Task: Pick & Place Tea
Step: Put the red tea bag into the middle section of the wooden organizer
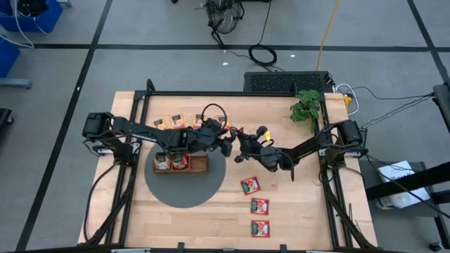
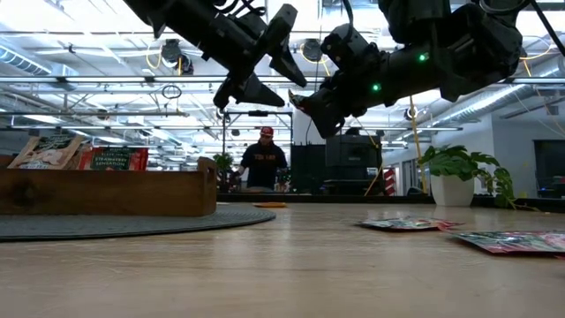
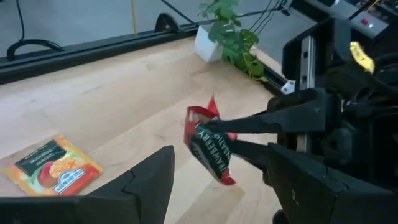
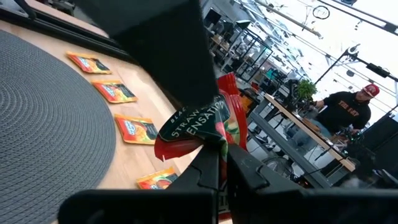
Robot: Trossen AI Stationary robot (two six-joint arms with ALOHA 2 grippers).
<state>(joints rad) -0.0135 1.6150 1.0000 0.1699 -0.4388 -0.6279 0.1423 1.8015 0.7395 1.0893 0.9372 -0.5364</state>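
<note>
The right gripper [image 1: 238, 138] is hanging in the air above the table, its fingers clamped on a red-and-green tea packet [image 3: 210, 144] (the strawberry kind, going by the lettering). Facing it at close range, the left gripper [image 1: 226, 146] is holding its fingers spread apart, with the packet just ahead of the opening but not yet between them, so this looks like a handover in mid-air.

The job appears partly done. The wooden tray [image 1: 200, 166], sitting on the round grey mat [image 1: 184, 193] below and behind the left gripper, is already holding several packets upright in two of its compartments, while the one nearest the grippers looks empty from above. Plenty is waiting: three red packets [image 1: 259, 206] are lying in a row on the bare wood on the near side of the right gripper, and a line of orange-yellow packets [image 1: 177, 121] is lying on the far side of the left arm, one of them [image 3: 53, 168] flat on the table beneath the left fingers.

Little is standing in the way. A potted plant [image 1: 307, 107] is sitting well off beyond the right arm, and a person [image 2: 263, 163] is working in the room behind the table. The real hazard, I judge, is the two arms crowding each other at the exchange.
</note>
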